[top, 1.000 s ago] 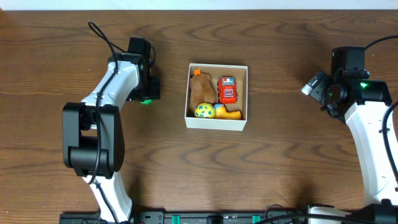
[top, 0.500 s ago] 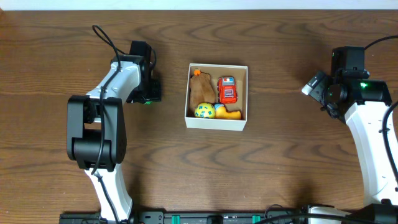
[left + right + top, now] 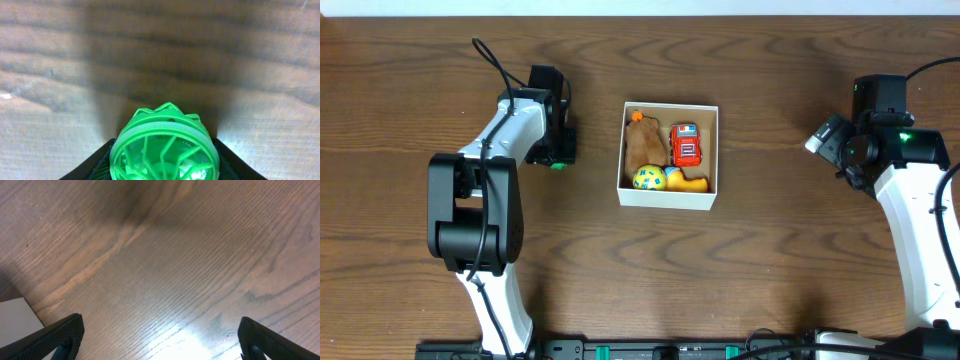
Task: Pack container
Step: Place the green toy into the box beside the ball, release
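The container [image 3: 669,198], a small white-walled box with a brown inside, sits mid-table. It holds a brown plush toy [image 3: 643,147], a red toy car [image 3: 686,145], a yellow-green ball [image 3: 649,179] and a yellow piece [image 3: 687,184]. My left gripper [image 3: 558,158] is left of the box and is shut on a green ribbed round toy [image 3: 165,147], which fills the bottom of the left wrist view between the black fingers. My right gripper [image 3: 160,340] is open and empty over bare wood, far right of the box, in the overhead view [image 3: 835,140].
The wooden table [image 3: 770,260] spreads around the box. A pale flat corner [image 3: 17,317] shows at the left edge of the right wrist view. Black cables run from both arms.
The left arm has lowered slightly and its gripper has just closed, with the green toy in it. The right arm and the box contents have not moved.
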`<state>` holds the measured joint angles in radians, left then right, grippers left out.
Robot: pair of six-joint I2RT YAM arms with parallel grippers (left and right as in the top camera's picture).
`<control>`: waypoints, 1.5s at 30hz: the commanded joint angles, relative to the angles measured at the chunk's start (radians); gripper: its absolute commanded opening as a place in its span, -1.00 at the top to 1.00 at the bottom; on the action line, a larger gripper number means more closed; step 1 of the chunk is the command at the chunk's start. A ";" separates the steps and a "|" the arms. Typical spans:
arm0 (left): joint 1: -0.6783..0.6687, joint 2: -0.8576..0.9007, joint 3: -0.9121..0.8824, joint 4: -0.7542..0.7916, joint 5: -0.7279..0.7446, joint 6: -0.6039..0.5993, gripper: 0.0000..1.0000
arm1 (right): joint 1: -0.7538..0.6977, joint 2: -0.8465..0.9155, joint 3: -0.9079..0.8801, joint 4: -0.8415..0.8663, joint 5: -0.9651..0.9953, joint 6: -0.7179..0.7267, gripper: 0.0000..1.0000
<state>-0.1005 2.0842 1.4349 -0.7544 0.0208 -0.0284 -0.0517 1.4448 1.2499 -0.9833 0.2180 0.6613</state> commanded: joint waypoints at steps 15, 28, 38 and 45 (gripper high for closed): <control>-0.172 -0.451 0.056 -0.137 -0.002 0.032 0.17 | -0.007 0.002 -0.003 -0.001 0.010 -0.004 -0.99; -0.557 -0.395 0.055 0.048 -0.005 0.032 0.16 | -0.007 0.002 -0.003 -0.001 0.010 -0.005 -0.99; -0.623 -0.233 0.055 0.080 -0.005 0.032 -0.38 | -0.007 0.002 -0.003 -0.001 0.010 -0.005 -0.99; -0.585 -0.343 0.093 0.052 -0.037 0.003 -0.96 | -0.007 0.002 -0.003 -0.001 0.010 -0.004 -0.99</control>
<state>-0.7116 1.8221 1.4872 -0.6918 0.0177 -0.0029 -0.0517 1.4448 1.2495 -0.9833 0.2176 0.6613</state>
